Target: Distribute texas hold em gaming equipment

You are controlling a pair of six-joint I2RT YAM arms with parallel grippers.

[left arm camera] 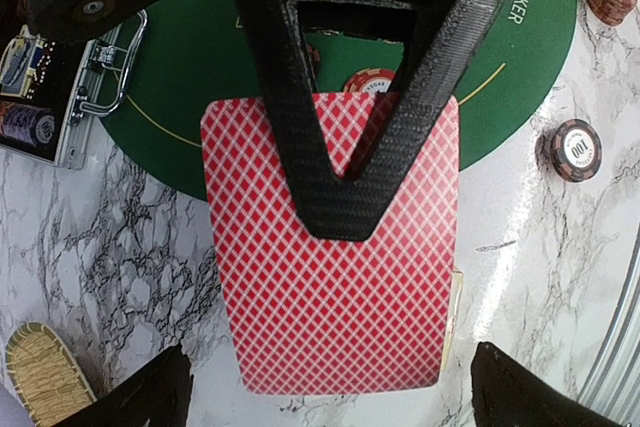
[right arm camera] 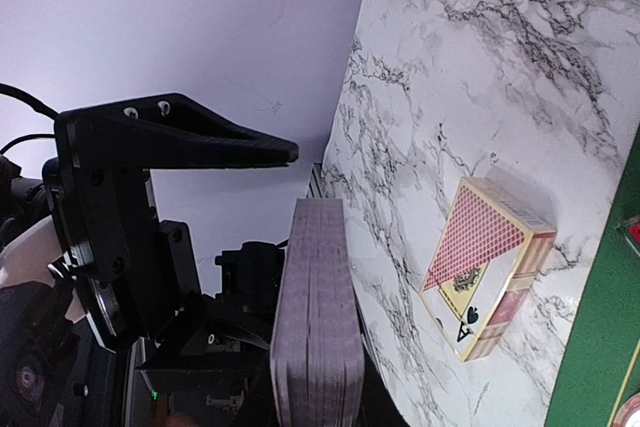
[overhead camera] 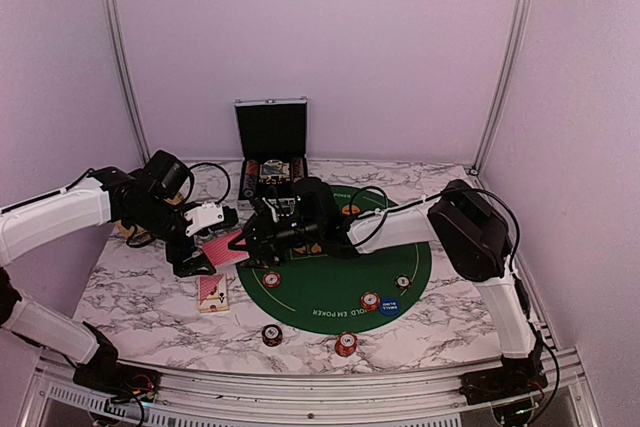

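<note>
Top view: the right gripper point(overhead camera: 240, 245) clamps the red-backed deck point(overhead camera: 226, 247) just ahead of the wide-open left gripper point(overhead camera: 207, 247). Left wrist: one right finger point(left arm camera: 330, 177) lies flat on the deck's back. Right wrist: deck edge-on; withdraw straight, keeping the deck squared.

Deck of red-backed playing cards point(left arm camera: 330, 277): squared stack with lattice-pattern backs, tilted, pinched clear of the table in the right gripper point(overhead camera: 245, 244). Boxed card pack point(right arm camera: 490, 267): lies flat on the marble beside the green mat point(overhead camera: 430, 257). Striped poker chips point(overhead camera: 346, 344): two on the marble, others on the mat. Blue marker disc point(overhead camera: 389, 307): on the mat, just beside a chip.
</note>
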